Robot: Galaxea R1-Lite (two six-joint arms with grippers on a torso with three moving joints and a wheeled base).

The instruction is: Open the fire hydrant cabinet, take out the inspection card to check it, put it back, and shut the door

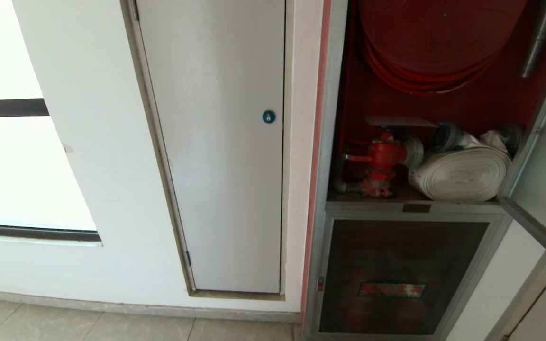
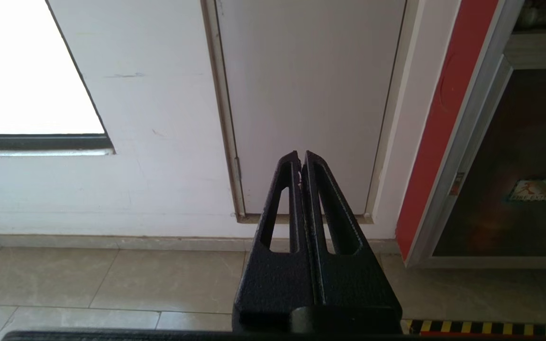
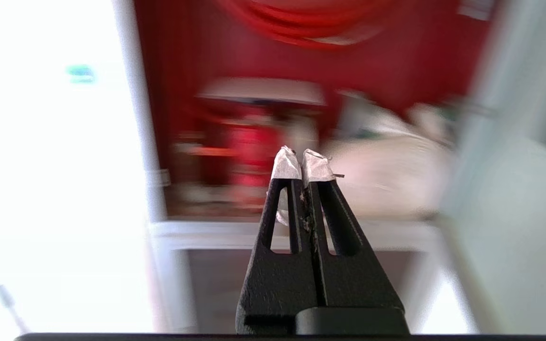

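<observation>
The fire hydrant cabinet (image 1: 491, 109) stands open, showing a red hose reel (image 1: 439, 42), a red valve (image 1: 383, 156) and a white rolled hose (image 1: 462, 173). A flat pale inspection card (image 1: 401, 121) lies on top of the valve; in the right wrist view the card (image 3: 263, 91) is blurred. The door (image 1: 545, 189) is swung out to the right. My right gripper (image 3: 301, 163), tips wrapped in white tape, is shut and empty in front of the opening, pointing at the valve. My left gripper (image 2: 300, 158) is shut and empty, parked low facing the white wall door.
A plain white door with a round blue lock (image 1: 268, 116) is left of the cabinet. A lower dark panel (image 1: 396, 274) sits under the open compartment. A bright window (image 1: 7, 166) is at far left. The floor is tiled, with a yellow-black stripe (image 2: 486, 327).
</observation>
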